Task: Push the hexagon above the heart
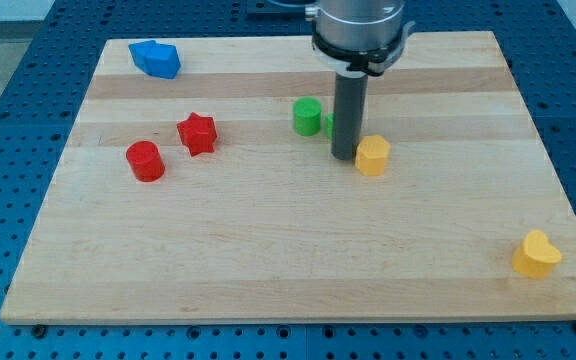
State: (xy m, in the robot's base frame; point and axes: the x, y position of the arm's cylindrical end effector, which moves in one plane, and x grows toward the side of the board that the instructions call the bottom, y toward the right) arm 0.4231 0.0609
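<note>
A yellow heart block (536, 254) lies closest to the camera, near the view's bottom right corner of a pale wooden board (268, 250) that rests on a blue perforated table (8, 180). Well up and to the left of it, near the board's middle, a yellow hexagon block (372, 156) sits with my tip (344, 157) just beside its left edge, so close that I cannot tell whether they touch. The tip is the lower end of a straight dark rod coming down from a grey metal mount at the view's top; there is no pincer on this arm, so nothing is grasped or released. Directly behind the rod, a green block (329, 125) is mostly hidden, its shape unclear. Just left of it stands a green cylinder (307, 116). Farther left, a red star block (197, 133) sits near a red cylinder (145, 160), which lies slightly lower and further left. In the view's top left corner of the board rest blue blocks (157, 58), pressed together, with shapes too hard to make out.
</note>
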